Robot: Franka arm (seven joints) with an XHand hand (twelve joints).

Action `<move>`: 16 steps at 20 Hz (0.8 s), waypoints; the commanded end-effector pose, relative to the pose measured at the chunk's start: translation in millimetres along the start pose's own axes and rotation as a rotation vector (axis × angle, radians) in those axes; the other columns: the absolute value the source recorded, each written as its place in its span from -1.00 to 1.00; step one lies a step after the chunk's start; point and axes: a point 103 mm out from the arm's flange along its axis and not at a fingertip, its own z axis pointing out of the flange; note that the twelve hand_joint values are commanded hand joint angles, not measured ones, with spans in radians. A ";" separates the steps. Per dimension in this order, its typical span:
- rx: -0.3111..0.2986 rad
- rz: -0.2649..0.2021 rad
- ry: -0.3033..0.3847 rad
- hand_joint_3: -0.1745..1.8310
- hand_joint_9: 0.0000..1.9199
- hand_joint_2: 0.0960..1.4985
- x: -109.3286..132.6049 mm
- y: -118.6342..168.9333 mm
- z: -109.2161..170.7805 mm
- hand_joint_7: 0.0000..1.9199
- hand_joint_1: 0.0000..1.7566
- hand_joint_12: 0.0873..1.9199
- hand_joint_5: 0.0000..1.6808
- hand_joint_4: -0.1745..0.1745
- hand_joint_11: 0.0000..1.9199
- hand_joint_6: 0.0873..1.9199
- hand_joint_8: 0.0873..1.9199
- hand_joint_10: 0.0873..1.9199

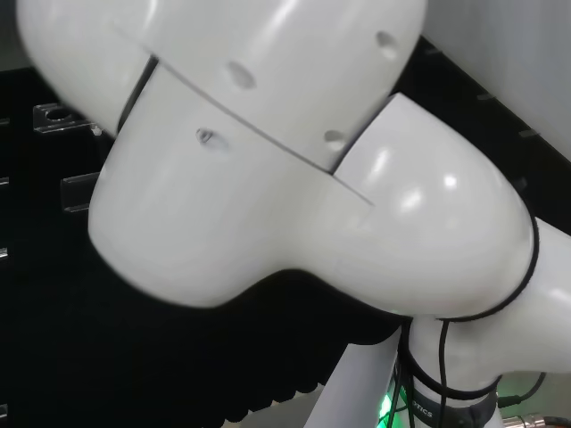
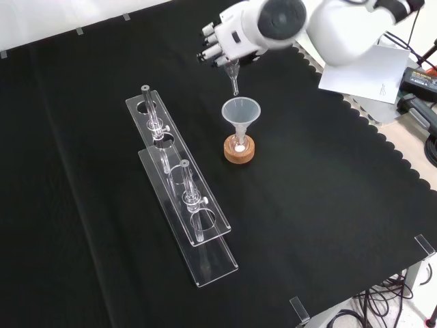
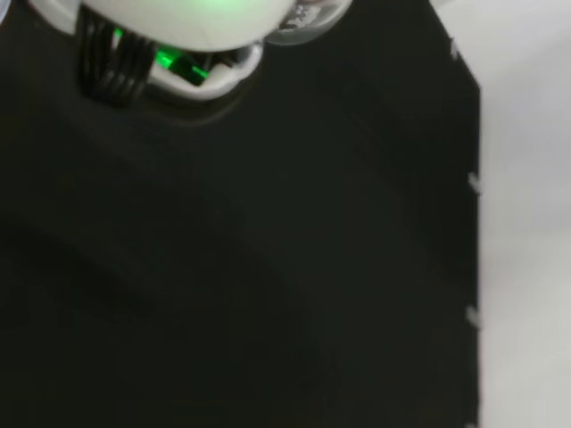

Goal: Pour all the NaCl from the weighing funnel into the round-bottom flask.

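In the front view a clear cone-shaped funnel [image 2: 241, 111] sits in a round flask [image 2: 240, 143] on a cork ring [image 2: 240, 152] (white powder shows inside the flask). One clear two-tier rack stands to its left, with bare black cloth [image 2: 328, 205] to its right. The hand [image 2: 229, 42], fingers curled, pinches a glass weighing funnel [image 2: 233, 74], stem down, just above the cone.

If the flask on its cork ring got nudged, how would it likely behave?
Likely top-heavy: the funnel sits in the round-bottom flask, so it may tip. The cork ring probably stops rolling, though it might slide on the cloth. Clear glass, likely fragile.
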 end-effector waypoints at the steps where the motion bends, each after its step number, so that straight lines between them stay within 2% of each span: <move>1: -0.020 -0.040 0.300 -0.33 0.19 -0.15 -12.4 0.0 18.6 -0.40 0.31 -0.17 0.70 1.00 0.11 -0.75 -0.36 -0.97; 7: -0.030 -0.019 0.485 -0.33 0.19 -0.15 -30.5 -0.7 37.0 -0.39 0.31 -0.17 0.70 1.00 0.11 -0.75 -0.35 -0.98; 10: -0.031 0.012 0.563 -0.32 0.19 -0.15 -40.5 -0.9 44.2 -0.39 0.31 -0.17 0.70 1.00 0.11 -0.75 -0.35 -0.98; 16: -0.039 0.057 0.627 -0.33 0.19 -0.15 -62.0 1.7 55.7 -0.39 0.31 -0.17 0.70 1.00 0.11 -0.75 -0.35 -0.98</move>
